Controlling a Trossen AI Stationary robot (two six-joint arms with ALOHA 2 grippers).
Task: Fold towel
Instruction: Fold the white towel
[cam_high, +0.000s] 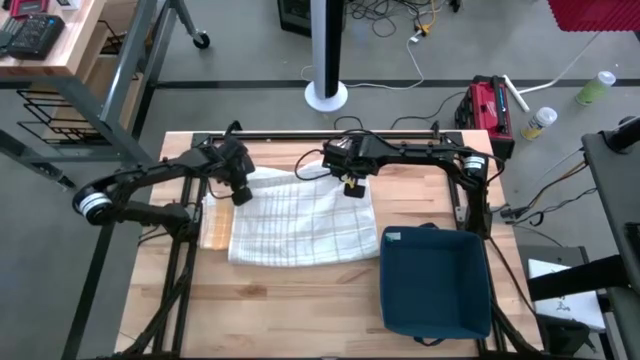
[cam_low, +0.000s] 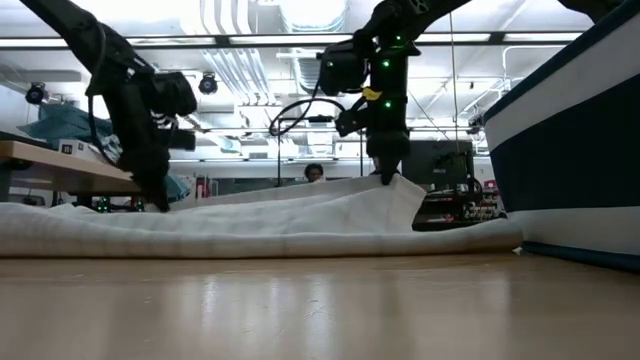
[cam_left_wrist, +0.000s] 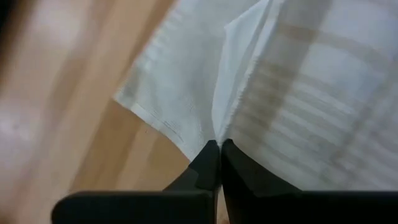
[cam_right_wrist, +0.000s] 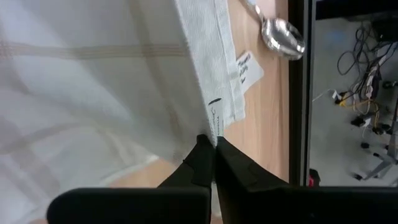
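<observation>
Where the high view looks down, a white striped towel (cam_high: 300, 222) lies spread on the wooden table (cam_high: 300, 310) beside a blue bin (cam_high: 436, 280), with the left gripper (cam_high: 240, 194) clenched on its far left corner and the right gripper (cam_high: 353, 188) clenched on its far right corner. Low view: towel edge (cam_low: 300, 215) raised in a peak under the right gripper (cam_low: 388, 172), left gripper (cam_low: 155, 200) down at the cloth. Wrist views: left gripper (cam_left_wrist: 219, 149) pinching a fold of towel (cam_left_wrist: 298, 93); right gripper (cam_right_wrist: 211, 144) pinching the hem (cam_right_wrist: 211, 81), near a label (cam_right_wrist: 247, 68) and a spoon (cam_right_wrist: 281, 34).
</observation>
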